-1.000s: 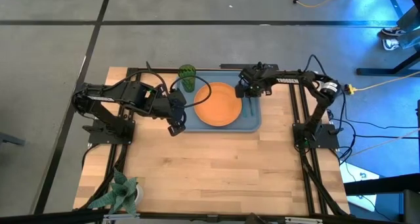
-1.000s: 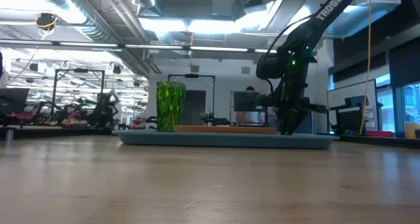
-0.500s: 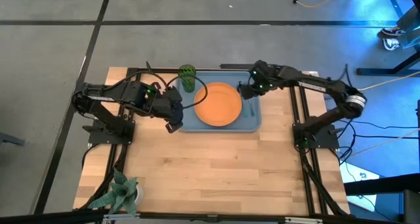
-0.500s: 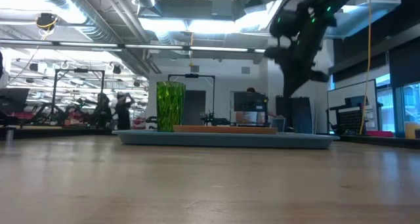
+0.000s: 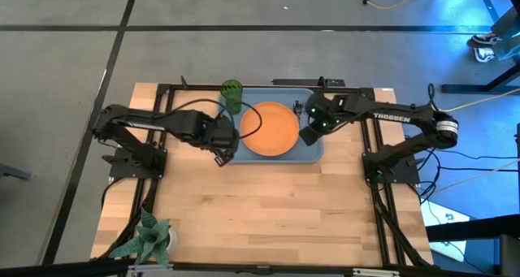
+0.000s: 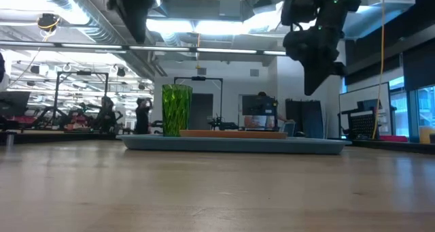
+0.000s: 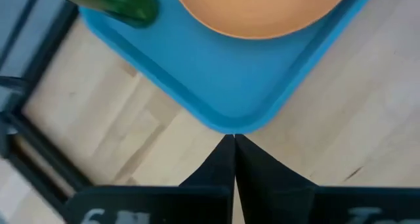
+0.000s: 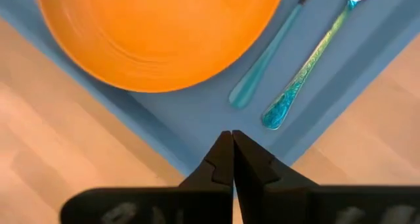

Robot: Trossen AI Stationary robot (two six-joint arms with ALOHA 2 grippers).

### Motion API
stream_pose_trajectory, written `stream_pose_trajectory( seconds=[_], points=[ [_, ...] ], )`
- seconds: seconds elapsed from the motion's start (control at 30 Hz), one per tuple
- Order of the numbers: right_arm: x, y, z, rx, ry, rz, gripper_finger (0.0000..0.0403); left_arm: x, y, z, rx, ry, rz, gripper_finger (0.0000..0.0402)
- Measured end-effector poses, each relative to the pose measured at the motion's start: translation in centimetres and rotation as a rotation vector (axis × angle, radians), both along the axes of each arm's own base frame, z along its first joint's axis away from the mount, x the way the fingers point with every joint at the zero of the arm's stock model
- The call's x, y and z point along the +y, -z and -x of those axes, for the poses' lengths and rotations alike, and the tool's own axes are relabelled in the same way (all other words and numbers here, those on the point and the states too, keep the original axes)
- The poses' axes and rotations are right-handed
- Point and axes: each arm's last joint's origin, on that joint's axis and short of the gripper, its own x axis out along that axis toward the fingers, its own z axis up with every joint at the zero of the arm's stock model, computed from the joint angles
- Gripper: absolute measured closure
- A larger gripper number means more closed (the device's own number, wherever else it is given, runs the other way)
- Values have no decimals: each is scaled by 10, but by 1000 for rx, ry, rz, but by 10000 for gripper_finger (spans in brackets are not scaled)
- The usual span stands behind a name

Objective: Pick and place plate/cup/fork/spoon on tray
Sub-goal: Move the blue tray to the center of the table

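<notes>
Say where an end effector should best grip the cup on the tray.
Probably the cup around its side wall, just below the rim, coming in level from the tray's outer edge. It stands upright near one corner, and the plate crowds its inner side.

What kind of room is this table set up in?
Most likely a robotics lab or workshop. The low view shows exposed ceiling ducts and strip lights overhead, further workstations with equipment behind the tray, and people standing among them. The high view shows bare concrete floor.

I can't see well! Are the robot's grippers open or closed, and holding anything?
Left gripper: closed, empty, at the tray corner.
Right gripper: closed, empty, above the tray.
</notes>
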Motion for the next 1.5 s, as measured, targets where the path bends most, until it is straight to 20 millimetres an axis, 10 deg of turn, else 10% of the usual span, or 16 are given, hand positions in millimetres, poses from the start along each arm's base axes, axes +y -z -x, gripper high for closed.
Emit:
stream_pose_trajectory(
  seconds=[0.83, 1.5],
  points=[
    [32, 86, 6, 5, 97, -94, 402, 33, 150, -2, -166, -90, 154, 401],
    [48, 100, 11, 15, 112, -127, 402, 25, 181, 11, -197, -99, 239, 401]
  ],
)
